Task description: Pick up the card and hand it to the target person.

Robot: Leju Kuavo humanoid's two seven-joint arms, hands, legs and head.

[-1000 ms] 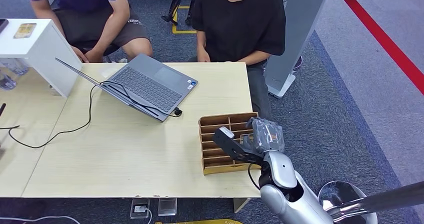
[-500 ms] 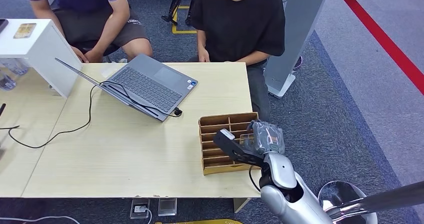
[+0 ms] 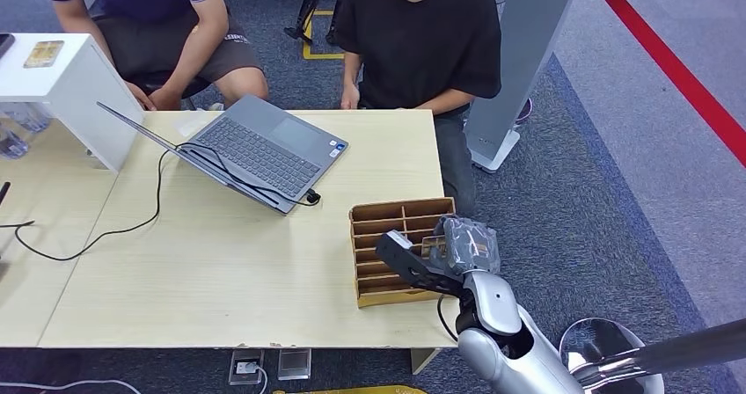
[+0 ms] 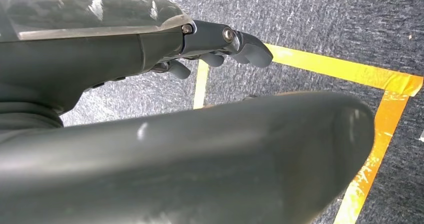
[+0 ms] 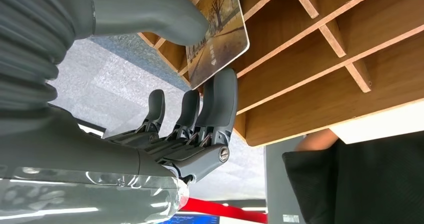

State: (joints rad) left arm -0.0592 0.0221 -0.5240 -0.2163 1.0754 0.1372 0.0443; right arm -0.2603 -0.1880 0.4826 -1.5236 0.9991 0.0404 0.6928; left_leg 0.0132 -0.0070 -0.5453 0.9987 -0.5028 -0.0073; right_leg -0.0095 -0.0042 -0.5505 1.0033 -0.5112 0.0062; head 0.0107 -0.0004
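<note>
I see a pale wood-grain desk (image 3: 220, 262) carrying an open grey laptop (image 3: 259, 152) near its far edge, tilted at an angle. A black cable (image 3: 132, 222) runs from the laptop across the desk toward the left. At the near right corner sits a brown cardboard divided organiser box (image 3: 378, 253). A white box-shaped stand (image 3: 75, 91) rests at the far left.

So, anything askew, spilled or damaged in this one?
Nothing spilled or damaged. The right hand pinches the card at the wooden divider box, as the task needs. The laptop sits angled, its cable trailing across the table.
</note>
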